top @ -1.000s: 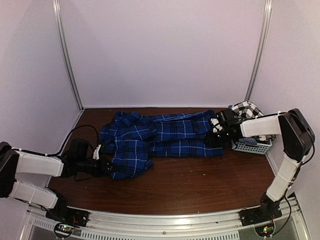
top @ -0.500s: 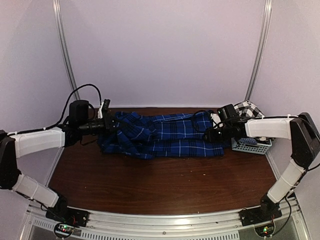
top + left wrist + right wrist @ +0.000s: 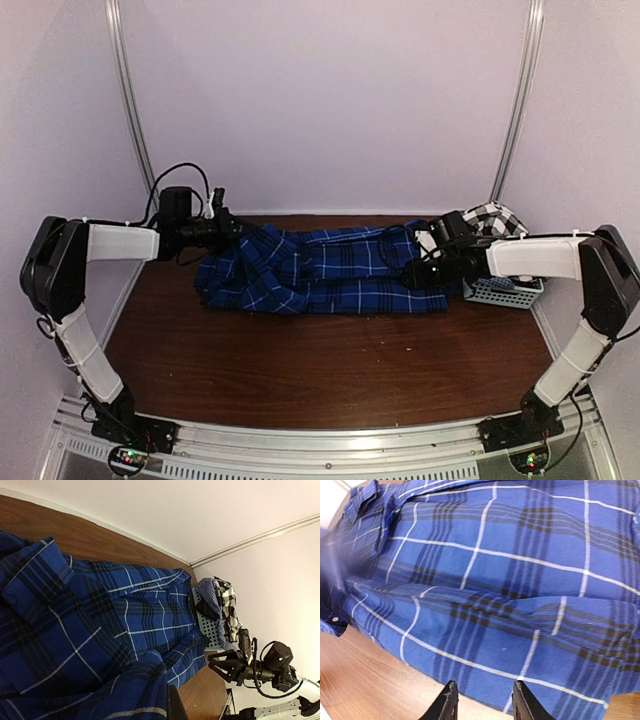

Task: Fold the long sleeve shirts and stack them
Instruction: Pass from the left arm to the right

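Observation:
The blue plaid long sleeve shirt (image 3: 330,270) lies stretched across the back of the table, its left part folded over onto itself. At the shirt's far left end, my left gripper (image 3: 222,228) is shut on a fold of that cloth. In the left wrist view plaid cloth (image 3: 100,630) covers the left and lower part of the frame and hides all but one dark finger (image 3: 175,707). My right gripper (image 3: 412,272) is open at the shirt's right end. Its fingertips (image 3: 449,702) hover over the hem (image 3: 520,645) with nothing between them. The black-and-white checked shirt (image 3: 492,218) is bunched on the basket.
A pale mesh basket (image 3: 503,292) stands at the back right corner, just behind my right arm. Bare brown table (image 3: 330,370) lies in front of the shirt. Walls and metal posts close in the back and sides.
My left gripper has carried the shirt's left part from the front left up and back, laying it over the body. The right gripper has shifted slightly left along the hem and opened a little.

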